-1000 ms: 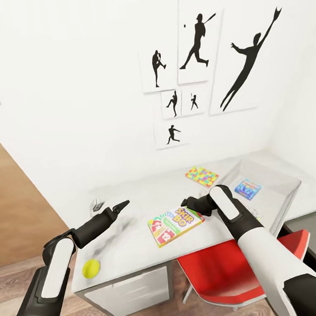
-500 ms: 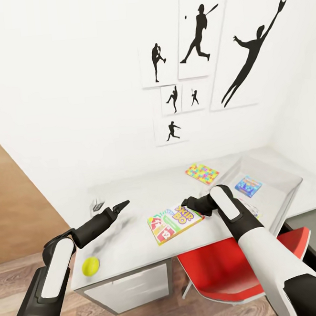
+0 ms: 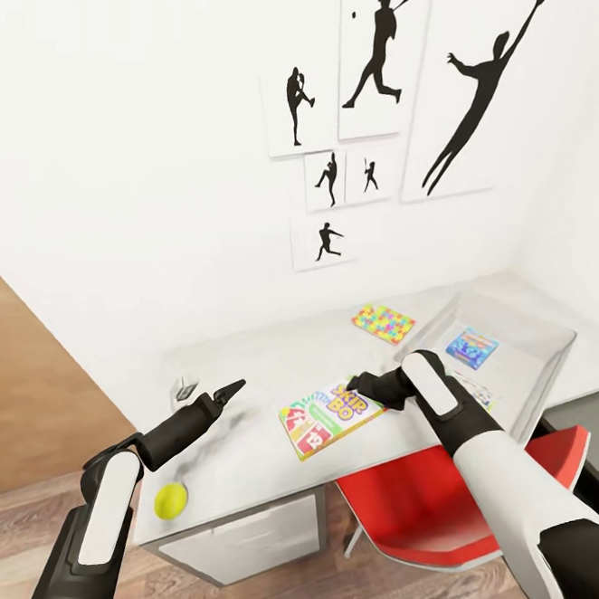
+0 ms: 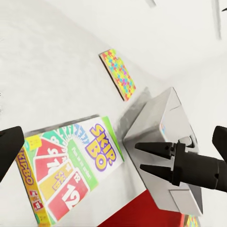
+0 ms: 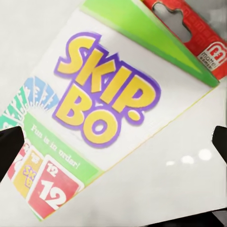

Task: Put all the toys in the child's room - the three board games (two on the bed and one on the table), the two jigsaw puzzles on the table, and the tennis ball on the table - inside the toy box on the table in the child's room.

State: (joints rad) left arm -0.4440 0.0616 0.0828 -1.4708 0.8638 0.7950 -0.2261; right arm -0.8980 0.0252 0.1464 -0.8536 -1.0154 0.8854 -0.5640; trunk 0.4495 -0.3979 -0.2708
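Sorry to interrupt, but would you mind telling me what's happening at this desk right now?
The robot is tidying toys into the toy box on the table. Its right pincer hangs open at the edge of the Skip-Bo game, which lies flat on the table, not yet gripped. The left pincer holds nothing. A small blue game already lies in the box; a jigsaw puzzle and the tennis ball remain on the table.
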